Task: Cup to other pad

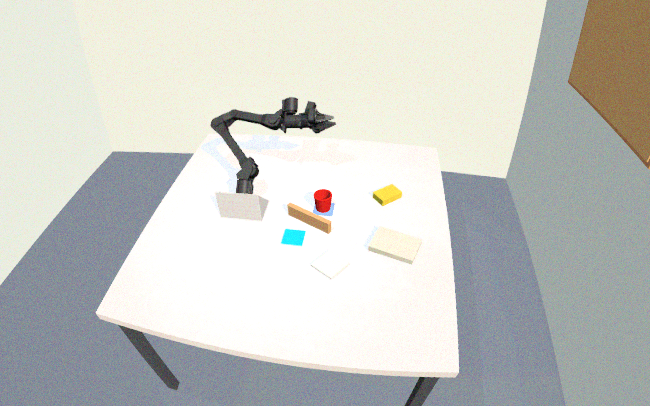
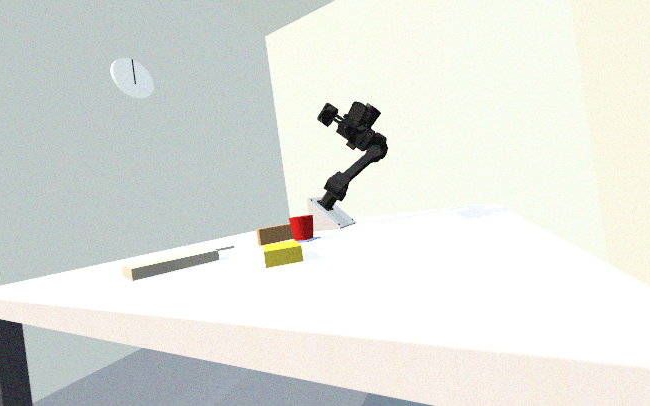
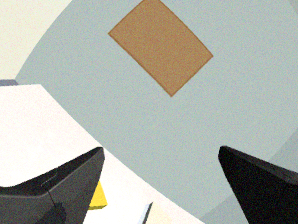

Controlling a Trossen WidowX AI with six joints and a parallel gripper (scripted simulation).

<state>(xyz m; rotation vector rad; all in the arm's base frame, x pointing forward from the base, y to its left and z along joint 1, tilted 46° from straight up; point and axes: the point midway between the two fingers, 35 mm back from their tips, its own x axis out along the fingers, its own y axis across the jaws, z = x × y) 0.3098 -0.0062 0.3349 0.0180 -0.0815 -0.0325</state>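
The red cup [image 1: 322, 201] [image 2: 301, 227] stands upright on a blue pad [image 1: 330, 212] [image 2: 311, 239], well below the gripper [image 1: 334, 120] [image 2: 329, 114] [image 3: 162, 148] and apart from it. The top view puts it towards the gripper's lower, near side; the wrist view does not show it. The cup's long axis is vertical, while the gripper reaches out roughly level, so the coming approach seems to call for a descent and a turn to match the cup's side. The lone arm's fingers are spread nearly as wide as they go, with nothing between them.

The cup looks smooth and opaque, its round wall widening towards an open rim. No marbles can be made out inside, so it should be kept level when lifted. Beyond it from the gripper in the top view, a wooden bar [image 1: 309, 218] [image 2: 273, 235], brown and straight-edged, stands between the cup and the flat cyan pad [image 1: 293, 237], probably the goal. A low carry might strike that bar.

Farther from the gripper lie a matt yellow block [image 1: 387, 194] [image 2: 282, 254] [image 3: 99, 197], a thin white card [image 1: 330, 264] and a flat beige box [image 1: 395, 245] [image 2: 174, 264] [image 3: 161, 217], with plain faces and square corners.
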